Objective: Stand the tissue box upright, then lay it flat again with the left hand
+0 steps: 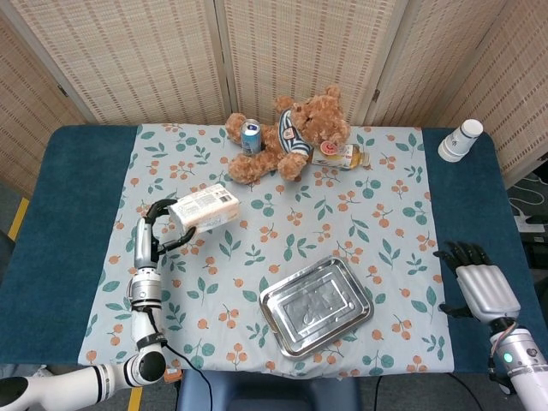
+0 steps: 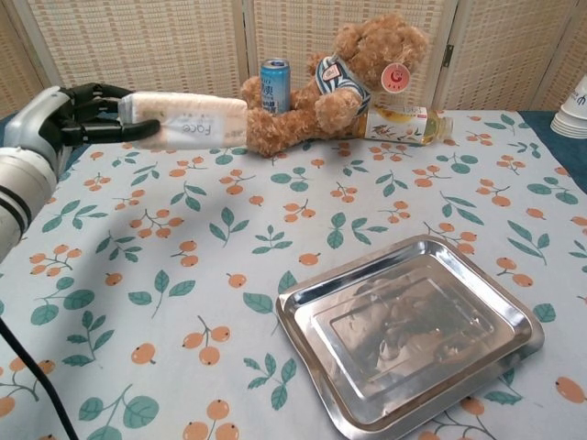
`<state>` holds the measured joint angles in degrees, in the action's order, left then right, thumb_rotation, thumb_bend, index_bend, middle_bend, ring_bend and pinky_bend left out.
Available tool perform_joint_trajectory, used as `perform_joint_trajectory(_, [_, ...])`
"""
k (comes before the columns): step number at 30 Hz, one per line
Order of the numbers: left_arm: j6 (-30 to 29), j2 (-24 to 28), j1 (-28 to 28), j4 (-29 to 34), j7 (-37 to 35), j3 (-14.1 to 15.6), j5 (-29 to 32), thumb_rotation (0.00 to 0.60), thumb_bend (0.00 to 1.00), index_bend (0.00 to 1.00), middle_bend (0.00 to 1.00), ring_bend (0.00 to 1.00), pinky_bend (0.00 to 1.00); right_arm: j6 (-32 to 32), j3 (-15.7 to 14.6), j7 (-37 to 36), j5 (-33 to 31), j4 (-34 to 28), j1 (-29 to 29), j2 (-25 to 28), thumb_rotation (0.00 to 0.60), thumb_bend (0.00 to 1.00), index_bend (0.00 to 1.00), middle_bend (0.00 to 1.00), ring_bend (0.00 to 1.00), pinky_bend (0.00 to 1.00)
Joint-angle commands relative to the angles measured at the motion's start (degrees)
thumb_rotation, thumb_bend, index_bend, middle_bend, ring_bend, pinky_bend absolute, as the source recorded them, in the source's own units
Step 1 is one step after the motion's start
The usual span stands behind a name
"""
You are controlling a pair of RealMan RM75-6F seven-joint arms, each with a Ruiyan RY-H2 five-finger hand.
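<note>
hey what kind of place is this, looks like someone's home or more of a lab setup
Probably a staged lab or test area, not a home: woven folding screens wall off the table, and unrelated props sit on it, like a teddy bear and a metal tray.
</note>
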<state>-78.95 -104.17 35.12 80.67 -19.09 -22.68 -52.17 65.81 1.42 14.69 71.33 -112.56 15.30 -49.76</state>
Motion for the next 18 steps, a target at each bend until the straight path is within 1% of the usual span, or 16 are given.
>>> perform_joint_trajectory(1, [0.8,-2.8,-1.8,-4.3,-2.8,1.6,-3.0,0.6,0.18,0.43,0.6,0.34,0.18,-0.1,0.0,0.1,-0.1,0.1,0.0,0.0,0.6,0.12,0.18,0.05,0.0,0.0])
perform_joint_trajectory(5, [1.0,-4.9,-2.3,-8.8,-4.4,2.9,-6.3,0.6,0.18,0.42,0.59,0.33,0.17,0.1,0.0,0.3,-0.2,0.2,0.0,-0.1,0.6,0.12,0.18,0.05,0.0,0.0])
perform_joint_trajectory(11, [1.1,-7.3,-2.6,-14.9,-6.2,3.7,-10.6,0.6,0.18,0.41,0.58,0.31,0.17,0.2,0.0,0.7,-0.3,0.1,0.0,-0.2,0.6,0.12,0.18,0.05,0.0,0.0])
perform_joint_trajectory(18, [2.1,-9.6,-3.7,-20.6,-8.4,4.4,-12.9,0.6,0.18,0.39,0.56,0.3,0.17,0.2,-0.1,0.9,-0.5,0.2,0.1,-0.3,0.6,0.12,0.18,0.05,0.0,0.0])
